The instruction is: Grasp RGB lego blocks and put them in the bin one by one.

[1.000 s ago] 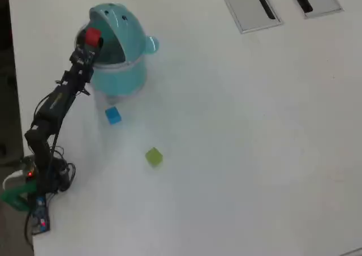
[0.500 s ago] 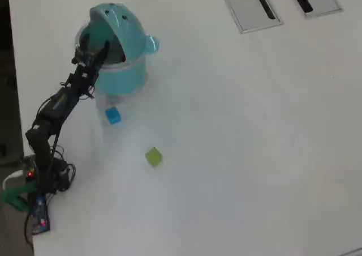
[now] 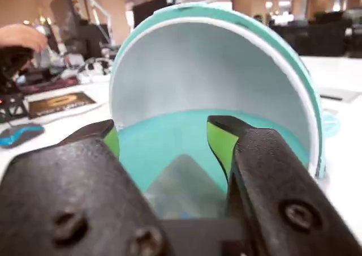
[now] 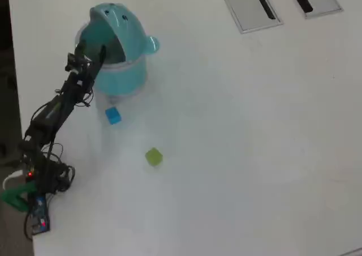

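Bin [image 4: 121, 69] of teal plastic is seen standing near the left edge of the white table [image 4: 243, 143] in the overhead view, its domed lid [image 3: 226, 58] tipped back so that the pale, smooth inner shell is shown to the wrist view, with the teal body below. A small round knob [image 4: 151, 43] is carried on its right side. The gripper [image 4: 86, 55] is held at the bin's open mouth on the left, its jaws parted with nothing between them; in the wrist view yellow-green pads [image 3: 222, 143] are seen on the inner faces of the black, screw-fastened fingers. The blue block [image 4: 113, 115] lies on the table just below the bin, apart from it, and the yellow-green block [image 4: 153, 157] lies further down and to the right, well apart from the blue one. No red block can be made out in either view. Wide bare tabletop is left to the right and below. Two flat grey slotted plates [image 4: 249, 7] are set into the table near its top edge, well apart from the bin.
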Tool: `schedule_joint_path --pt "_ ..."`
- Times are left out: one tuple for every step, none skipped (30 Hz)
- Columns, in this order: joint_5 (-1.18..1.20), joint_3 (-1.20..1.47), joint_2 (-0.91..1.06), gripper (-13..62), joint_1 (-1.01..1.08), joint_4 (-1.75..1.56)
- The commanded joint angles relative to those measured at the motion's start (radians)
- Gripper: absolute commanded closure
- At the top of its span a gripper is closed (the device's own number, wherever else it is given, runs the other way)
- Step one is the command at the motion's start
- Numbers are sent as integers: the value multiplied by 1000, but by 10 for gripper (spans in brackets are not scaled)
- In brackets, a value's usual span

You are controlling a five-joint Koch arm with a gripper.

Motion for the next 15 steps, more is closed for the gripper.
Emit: schedule_joint_path --pt "-34 -32 69 208 -2 -69" --pt "-40 -21 81 208 -2 -69" --pt "-52 -9 97 208 -2 -67" --pt "-69 5 112 208 0 -64" --pt "-80 18 129 208 0 -60" --pt "-91 35 147 208 3 -57" --pt "-91 54 167 208 11 -52" --pt "-91 75 192 208 15 -44" --pt "-91 97 212 208 23 -40" --pt "-95 120 235 208 28 -31" --pt "-107 141 258 208 31 -25" --pt "-117 163 279 208 34 -23" --pt "-117 186 301 208 41 -15" --pt "-117 210 321 208 48 -9" --pt "-117 233 341 208 51 2"
